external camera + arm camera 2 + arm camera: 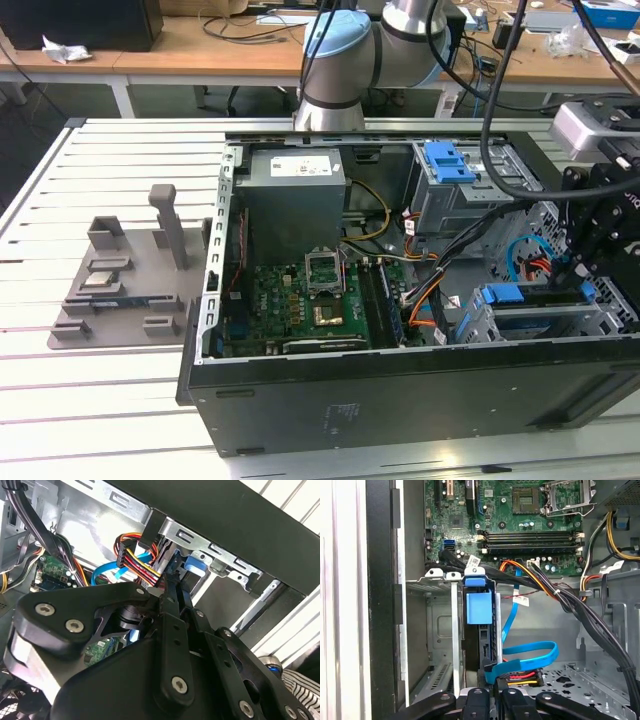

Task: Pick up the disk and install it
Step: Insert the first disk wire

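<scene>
The open computer case [400,390] lies on its side on the slatted white table [120,400], with the green circuit board [300,300] at its middle and the big grey power box [295,195] toward the back; the arm [370,50] rises behind the case and bends over to the exterior view's right, where its black claw [578,268] hangs down into the drive cage [530,315] in the near right corner of the case; the disk [545,297] sits edge-up in a slot of that cage, its blue frame showing along the top between the metal walls; in the first wrist view the disk [480,625] stands in its slot with a blue tab at the far end, and the claw [495,700] is right at its near end, by the red, yellow and black power plug [520,679] and the looping blue data cable [530,655]; in the second wrist view the claw [172,587] has its fingers drawn close together at the blue edge of the disk [192,564], but whether they grip it I cannot tell; a separate blue latch piece [448,160] sits on the upper bay at the back; left of the case stands a grey holder tray [120,280] with upright posts
</scene>
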Robot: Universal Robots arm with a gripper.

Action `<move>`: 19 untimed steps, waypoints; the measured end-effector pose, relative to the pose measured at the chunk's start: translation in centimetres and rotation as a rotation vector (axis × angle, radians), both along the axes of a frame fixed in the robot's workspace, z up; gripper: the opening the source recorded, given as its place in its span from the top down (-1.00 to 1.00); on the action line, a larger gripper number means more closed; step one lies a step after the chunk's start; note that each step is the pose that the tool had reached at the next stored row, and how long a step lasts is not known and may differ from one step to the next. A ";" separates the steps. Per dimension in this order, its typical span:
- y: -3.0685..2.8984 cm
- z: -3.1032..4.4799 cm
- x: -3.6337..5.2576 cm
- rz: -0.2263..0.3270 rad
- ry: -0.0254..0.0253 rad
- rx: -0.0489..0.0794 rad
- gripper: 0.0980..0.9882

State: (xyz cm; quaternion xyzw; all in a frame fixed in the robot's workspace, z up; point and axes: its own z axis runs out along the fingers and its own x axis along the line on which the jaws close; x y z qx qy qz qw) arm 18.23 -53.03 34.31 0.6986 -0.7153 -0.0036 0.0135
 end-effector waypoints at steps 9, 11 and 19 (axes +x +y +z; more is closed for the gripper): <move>0.00 -0.24 0.07 0.000 0.0000 0.000 0.84; 0.00 -0.55 0.08 0.000 -0.0001 -0.001 0.84; 0.00 -0.32 0.07 0.000 0.0000 -0.002 0.67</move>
